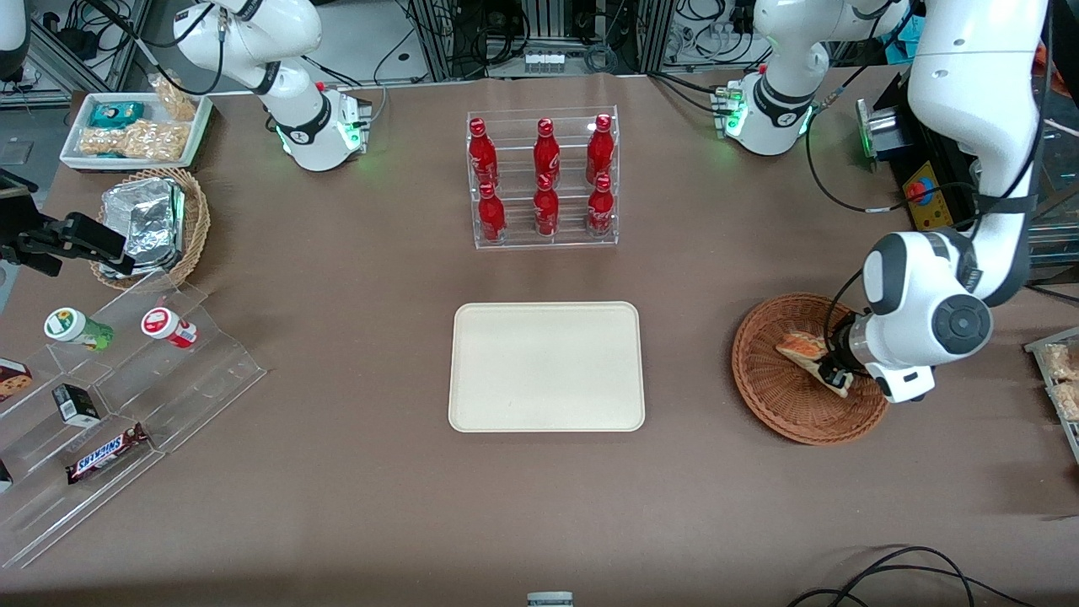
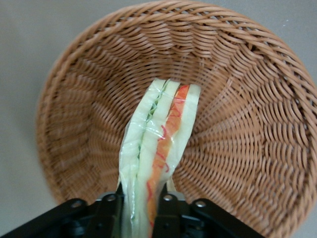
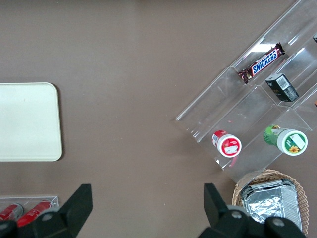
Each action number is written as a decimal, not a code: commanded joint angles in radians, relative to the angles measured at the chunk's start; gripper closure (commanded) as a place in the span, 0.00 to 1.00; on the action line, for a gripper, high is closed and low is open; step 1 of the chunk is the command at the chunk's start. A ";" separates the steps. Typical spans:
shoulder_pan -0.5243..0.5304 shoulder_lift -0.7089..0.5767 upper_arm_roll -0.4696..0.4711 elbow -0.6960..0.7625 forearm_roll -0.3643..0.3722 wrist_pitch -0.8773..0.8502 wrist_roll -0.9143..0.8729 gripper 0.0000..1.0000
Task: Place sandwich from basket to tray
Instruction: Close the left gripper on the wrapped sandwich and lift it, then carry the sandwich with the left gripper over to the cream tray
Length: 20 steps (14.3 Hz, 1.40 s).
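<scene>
Sandwich (image 2: 158,144) in basket (image 2: 257,124) | my gripper (image 2: 141,210) clamped on its end, fingertips hidden by wrap | tray (image 1: 546,367) bare

Bright, even light — soft shadows, sharp focus.

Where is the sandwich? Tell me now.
The sandwich is in the basket, toward the working arm's end of the table, with the claw shut on it.
</scene>
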 commanded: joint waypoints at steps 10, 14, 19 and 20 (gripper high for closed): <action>-0.168 0.189 -0.270 0.325 0.020 -0.002 0.218 0.90; -0.280 0.291 -0.292 0.453 0.162 0.027 0.212 0.86; -0.411 0.398 -0.307 0.590 0.163 0.030 0.208 0.89; -0.432 0.406 -0.307 0.590 0.165 0.035 0.205 0.89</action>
